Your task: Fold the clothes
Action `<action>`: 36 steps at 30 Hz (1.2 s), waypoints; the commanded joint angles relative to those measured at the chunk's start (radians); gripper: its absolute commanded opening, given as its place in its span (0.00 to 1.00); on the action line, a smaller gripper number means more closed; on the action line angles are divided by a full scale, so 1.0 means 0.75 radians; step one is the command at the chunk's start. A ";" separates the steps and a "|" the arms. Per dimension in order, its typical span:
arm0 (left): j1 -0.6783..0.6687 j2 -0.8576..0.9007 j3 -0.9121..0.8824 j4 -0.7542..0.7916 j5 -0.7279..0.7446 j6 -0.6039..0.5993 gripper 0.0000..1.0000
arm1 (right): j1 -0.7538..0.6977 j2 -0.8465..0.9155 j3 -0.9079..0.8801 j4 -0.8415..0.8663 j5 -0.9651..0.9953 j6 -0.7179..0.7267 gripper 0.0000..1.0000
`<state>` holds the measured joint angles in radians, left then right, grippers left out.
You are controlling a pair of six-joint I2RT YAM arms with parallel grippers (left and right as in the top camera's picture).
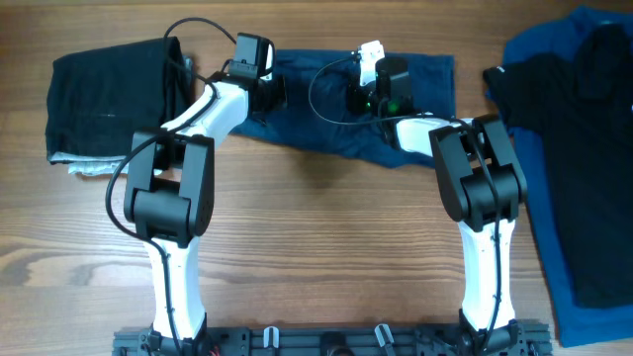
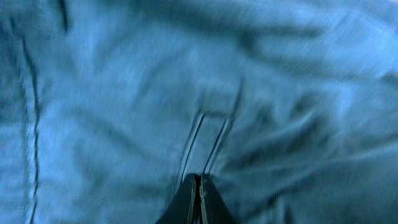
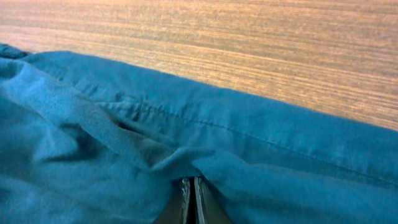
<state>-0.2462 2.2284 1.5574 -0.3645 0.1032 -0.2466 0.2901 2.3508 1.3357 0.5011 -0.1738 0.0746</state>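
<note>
Dark navy shorts lie spread across the far middle of the table. My left gripper is at their left end and my right gripper is near their middle. In the left wrist view the jaws are pressed together at the left gripper, and creases in the navy shorts run to the tips, just below a stitched loop. In the right wrist view the right gripper is shut, with a fold of the shorts bunched over the tips, near the hemmed edge.
A folded black garment lies at the far left on a pale grey-white one. At the right edge a black garment lies over a brighter blue one. Bare wooden table stretches toward the arm bases.
</note>
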 commanded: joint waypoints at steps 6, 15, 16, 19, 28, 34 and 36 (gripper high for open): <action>0.005 -0.001 -0.022 -0.089 -0.014 -0.010 0.04 | -0.004 -0.106 0.012 0.142 0.064 0.067 0.04; 0.002 -0.001 -0.022 -0.089 -0.015 -0.009 0.05 | -0.002 -0.027 0.020 -0.009 0.074 0.088 0.05; 0.002 -0.001 -0.022 -0.087 -0.015 -0.009 0.05 | -0.002 -0.004 0.020 -0.006 0.080 0.089 0.05; 0.002 -0.001 -0.022 -0.077 -0.015 -0.010 0.04 | -0.005 0.054 0.020 0.055 0.140 0.074 0.05; 0.002 -0.001 -0.022 -0.083 -0.014 -0.010 0.08 | -0.006 -0.549 0.027 -0.515 -0.078 0.077 0.04; 0.002 -0.001 -0.022 -0.104 -0.014 -0.066 0.04 | 0.053 -0.744 0.023 -1.205 -0.150 0.077 0.04; 0.003 -0.001 -0.022 -0.103 -0.014 -0.066 0.04 | 0.074 -0.705 -0.036 -1.274 -0.150 0.078 0.04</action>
<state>-0.2466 2.2215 1.5608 -0.4141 0.1032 -0.2756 0.3256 1.7447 1.3708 -0.4149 -0.2550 0.1310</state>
